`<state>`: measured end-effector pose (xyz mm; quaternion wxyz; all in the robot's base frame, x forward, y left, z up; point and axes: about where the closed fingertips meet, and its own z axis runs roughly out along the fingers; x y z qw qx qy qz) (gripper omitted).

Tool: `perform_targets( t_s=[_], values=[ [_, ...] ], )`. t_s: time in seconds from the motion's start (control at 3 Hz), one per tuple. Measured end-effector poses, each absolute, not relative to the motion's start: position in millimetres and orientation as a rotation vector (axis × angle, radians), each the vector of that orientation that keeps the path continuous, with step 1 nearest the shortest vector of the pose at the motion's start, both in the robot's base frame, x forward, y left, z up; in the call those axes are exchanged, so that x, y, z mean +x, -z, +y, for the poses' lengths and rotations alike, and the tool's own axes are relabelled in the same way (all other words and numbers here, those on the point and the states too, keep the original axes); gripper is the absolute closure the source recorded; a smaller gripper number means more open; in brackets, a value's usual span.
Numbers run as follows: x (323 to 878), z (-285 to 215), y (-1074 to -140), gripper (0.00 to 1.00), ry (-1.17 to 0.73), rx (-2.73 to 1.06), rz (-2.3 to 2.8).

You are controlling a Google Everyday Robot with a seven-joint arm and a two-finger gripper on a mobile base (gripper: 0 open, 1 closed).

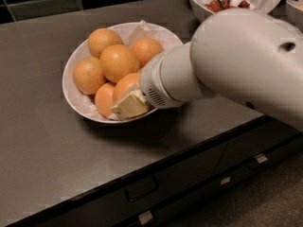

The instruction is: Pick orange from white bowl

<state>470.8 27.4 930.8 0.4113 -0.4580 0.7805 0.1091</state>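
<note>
The white bowl stands on the dark counter left of centre, lined with white paper and holding several oranges. My gripper reaches in from the right on a thick white arm. Its pale yellow tip sits at the bowl's front right rim, against the nearest orange and beside another orange. The top orange lies in the middle of the pile. The arm hides the bowl's right rim.
A deeper white bowl with red fruit stands at the back right, with another dish edge at the far right. The counter's front edge runs diagonally, with drawers and handles below. A dark tiled wall is behind.
</note>
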Motion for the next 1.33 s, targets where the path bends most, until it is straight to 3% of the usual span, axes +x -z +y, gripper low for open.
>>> perform_targets(
  t_s=[0.33, 0.67, 1.33],
  values=[
    [471, 27, -931, 0.89, -0.274, -1.153, 1.964],
    [467, 27, -950, 1.0, -0.271, -1.181, 1.905],
    [452, 27, -1003, 1.0, -0.194, -1.257, 1.79]
  ],
)
